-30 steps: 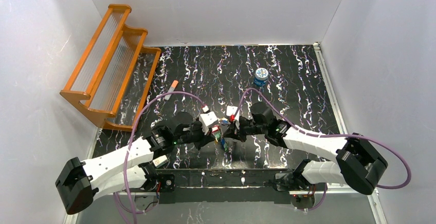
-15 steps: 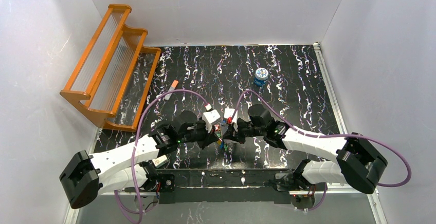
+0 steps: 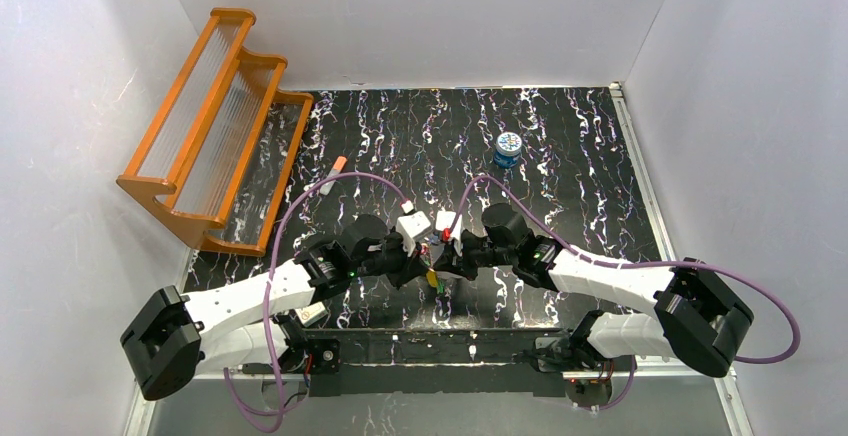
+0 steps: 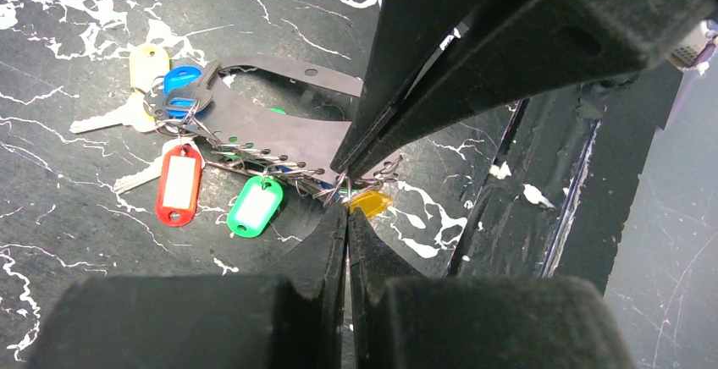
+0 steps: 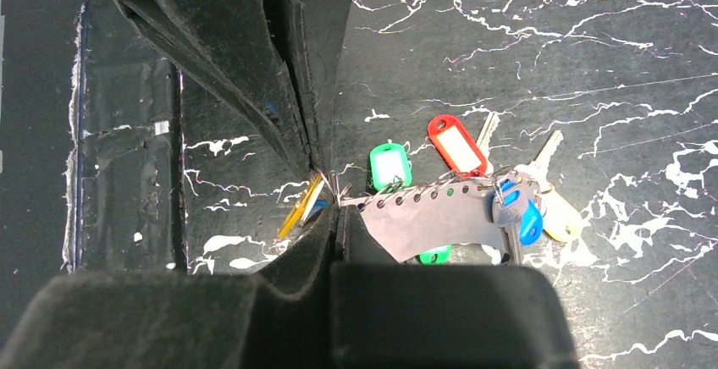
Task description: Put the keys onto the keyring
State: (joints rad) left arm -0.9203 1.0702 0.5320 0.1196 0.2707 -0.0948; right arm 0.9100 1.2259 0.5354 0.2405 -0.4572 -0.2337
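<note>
My two grippers meet tip to tip at the table's near middle. The keyring [image 5: 432,217] is a flat dark curved band with a row of holes, and small wire loops hang from them. My right gripper [image 5: 337,208] is shut on the band's end. My left gripper [image 4: 347,212] is shut on a thin wire loop beside a yellow-tagged key [image 4: 370,202]. Keys with red [image 4: 178,184], green [image 4: 254,206], blue [image 4: 182,79] and pale yellow [image 4: 148,57] heads hang along the band. In the top view the left gripper [image 3: 422,259] and right gripper [image 3: 446,256] hide most of the bunch.
An orange wooden rack [image 3: 215,121] leans at the back left. A white tube with an orange tip [image 3: 333,174] lies near it. A small round blue tin [image 3: 508,149] stands at the back right. The arms' mounting bar [image 3: 430,341] runs along the near edge.
The left arm has swung right and the grippers have drawn closer together. Below them a yellow tag now shows where blue and green tags hung before.
</note>
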